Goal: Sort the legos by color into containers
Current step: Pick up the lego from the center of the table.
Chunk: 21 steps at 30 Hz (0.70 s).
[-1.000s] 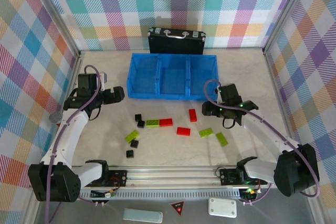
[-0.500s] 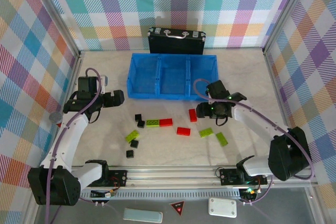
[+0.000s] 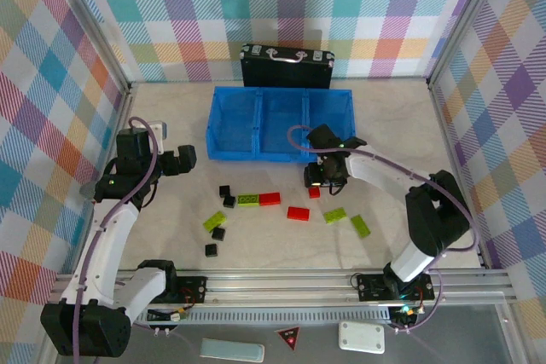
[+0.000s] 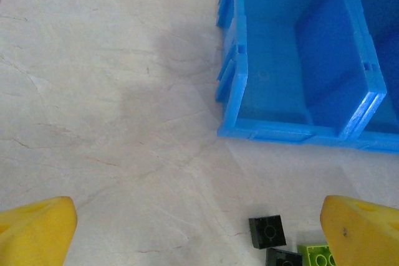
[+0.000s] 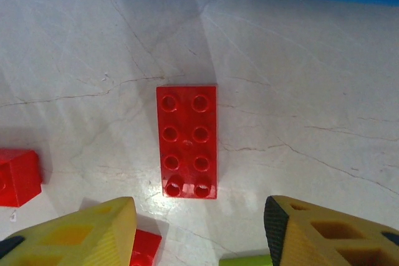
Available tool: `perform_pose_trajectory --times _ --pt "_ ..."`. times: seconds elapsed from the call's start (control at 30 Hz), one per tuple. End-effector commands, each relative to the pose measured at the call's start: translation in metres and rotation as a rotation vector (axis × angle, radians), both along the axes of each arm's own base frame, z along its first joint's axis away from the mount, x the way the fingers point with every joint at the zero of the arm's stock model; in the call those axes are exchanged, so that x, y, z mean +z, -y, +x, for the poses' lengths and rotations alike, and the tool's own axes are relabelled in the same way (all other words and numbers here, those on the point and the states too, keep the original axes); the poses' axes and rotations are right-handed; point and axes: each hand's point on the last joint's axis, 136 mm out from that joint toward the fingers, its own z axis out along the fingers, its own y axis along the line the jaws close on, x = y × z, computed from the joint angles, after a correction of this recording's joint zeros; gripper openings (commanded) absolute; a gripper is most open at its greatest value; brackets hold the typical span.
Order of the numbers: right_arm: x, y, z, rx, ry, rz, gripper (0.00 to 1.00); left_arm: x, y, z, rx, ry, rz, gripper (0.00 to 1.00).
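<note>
The right gripper (image 3: pixel 314 178) hangs low over the desk (image 3: pixel 388 112), just in front of the blue tray (image 3: pixel 277 91). In its wrist view the jaws stand wide apart and hold nothing. A red brick (image 5: pixel 187 142) with 8 studs lies flat on the desk, centred on the gap and just ahead of the yellow fingertips (image 5: pixel 106 222). Its long side points toward the tray wall at the top of that view.

The left gripper (image 3: pixel 183 159) hovers near the tray's left front corner, also spread open and holding nothing. Its wrist view looks down on the tray's left compartment (image 4: pixel 232 91) and on 2 black bricks (image 4: pixel 268 232) touching each other at the corners.

The other legos lie loose on the desk in front of the tray:
- 4 black squares in all, 2 close together (image 3: pixel 226 196) and 2 nearer the arms (image 3: pixel 214 241).
- 4 lime-green bricks (image 3: pixel 248 200), 1 of them end to end with a red brick (image 3: pixel 270 199).
- 1 more red brick (image 3: pixel 298 213), lying alone.

A black case (image 3: pixel 286 66) stands behind the tray against the back wall.
</note>
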Motion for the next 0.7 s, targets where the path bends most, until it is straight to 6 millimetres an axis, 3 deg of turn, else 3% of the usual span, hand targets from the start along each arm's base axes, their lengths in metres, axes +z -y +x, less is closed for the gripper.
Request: perform_pose_trajectory --times 0.0,0.23,0.67 --pt "-0.004 -0.003 0.001 -0.009 -0.018 -0.048 0.56 0.0 0.0 0.0 -0.007 0.013 0.018 1.0" --pt "-0.022 -0.014 0.004 0.002 -0.058 -0.071 0.53 -0.003 0.002 0.002 -0.016 -0.001 0.01 1.0" --pt "-0.042 -0.015 0.006 0.008 -0.094 -0.103 0.47 -0.009 0.005 0.005 -0.029 -0.027 0.002 1.0"
